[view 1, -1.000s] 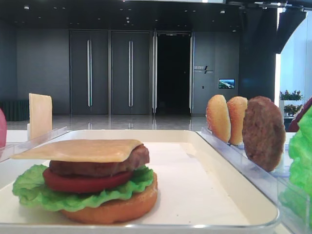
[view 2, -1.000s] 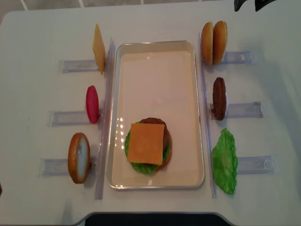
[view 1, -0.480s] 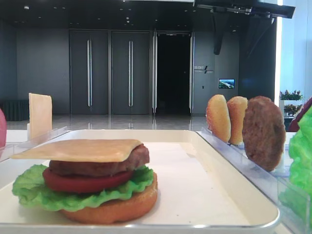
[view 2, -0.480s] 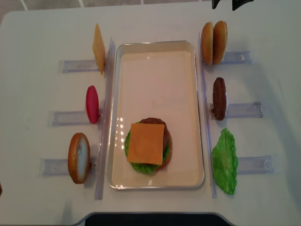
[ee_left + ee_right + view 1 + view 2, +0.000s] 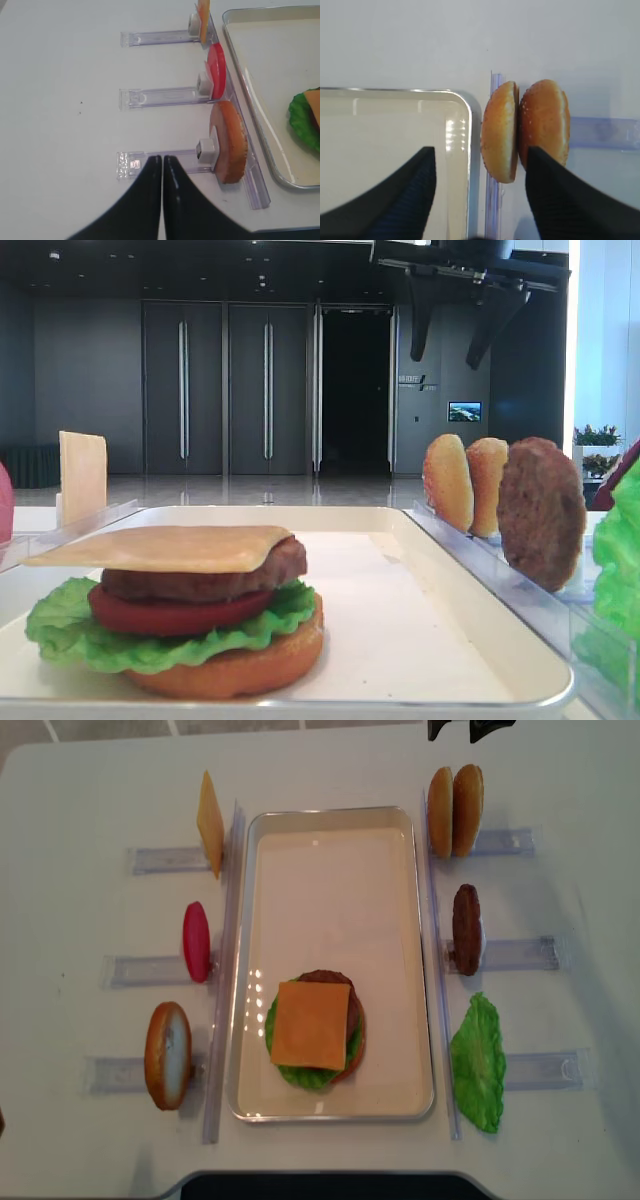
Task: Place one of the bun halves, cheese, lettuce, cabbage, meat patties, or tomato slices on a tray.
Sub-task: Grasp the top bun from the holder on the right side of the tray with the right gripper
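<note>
Two bun halves (image 5: 455,810) stand side by side in the upper right rack, the speckled one (image 5: 545,120) on the right. My right gripper (image 5: 480,150) hangs open above them, its fingers (image 5: 420,325) well apart and holding nothing. The white tray (image 5: 330,860) carries a stack of bun base, lettuce, tomato, patty and cheese (image 5: 312,1025). My left gripper (image 5: 161,158) is shut and empty, left of another bun half (image 5: 229,142). The racks also hold a cheese slice (image 5: 210,823), a tomato slice (image 5: 196,941), a meat patty (image 5: 466,928) and a lettuce leaf (image 5: 478,1062). No cabbage is in view.
Clear plastic rails (image 5: 222,970) run along both long sides of the tray, with short holder racks (image 5: 520,955) sticking outward. White tabletop (image 5: 90,920) surrounds them. A dark edge (image 5: 320,1185) borders the table's front.
My right gripper has moved left along the table's far edge to above the bun pair, still open. The left gripper and the food have not moved.
</note>
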`<state>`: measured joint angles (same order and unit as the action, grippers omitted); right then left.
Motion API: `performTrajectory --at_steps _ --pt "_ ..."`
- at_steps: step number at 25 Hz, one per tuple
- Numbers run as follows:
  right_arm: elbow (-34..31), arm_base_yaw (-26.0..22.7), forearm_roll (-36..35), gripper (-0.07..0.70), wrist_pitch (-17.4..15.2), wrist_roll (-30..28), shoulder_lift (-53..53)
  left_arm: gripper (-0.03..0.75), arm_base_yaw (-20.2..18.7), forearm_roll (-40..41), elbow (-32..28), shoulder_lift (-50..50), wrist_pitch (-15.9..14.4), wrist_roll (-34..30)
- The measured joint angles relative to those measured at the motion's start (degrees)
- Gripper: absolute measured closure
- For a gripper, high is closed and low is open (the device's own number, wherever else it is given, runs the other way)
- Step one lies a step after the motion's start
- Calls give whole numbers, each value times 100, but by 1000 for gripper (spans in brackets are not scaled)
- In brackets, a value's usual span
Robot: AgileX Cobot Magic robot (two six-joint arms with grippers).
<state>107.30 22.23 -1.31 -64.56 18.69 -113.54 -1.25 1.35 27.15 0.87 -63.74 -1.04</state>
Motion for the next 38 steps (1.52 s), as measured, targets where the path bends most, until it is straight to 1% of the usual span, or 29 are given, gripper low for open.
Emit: performTrajectory --at_steps 18,26,38 --pt "4 11 0 220 80 38 -533 722 0 0 0 0 0 0" --pt "4 11 6 220 210 38 -654 722 0 0 0 0 0 0" --pt "4 11 47 220 222 44 -888 722 0 0 0 0 0 0"
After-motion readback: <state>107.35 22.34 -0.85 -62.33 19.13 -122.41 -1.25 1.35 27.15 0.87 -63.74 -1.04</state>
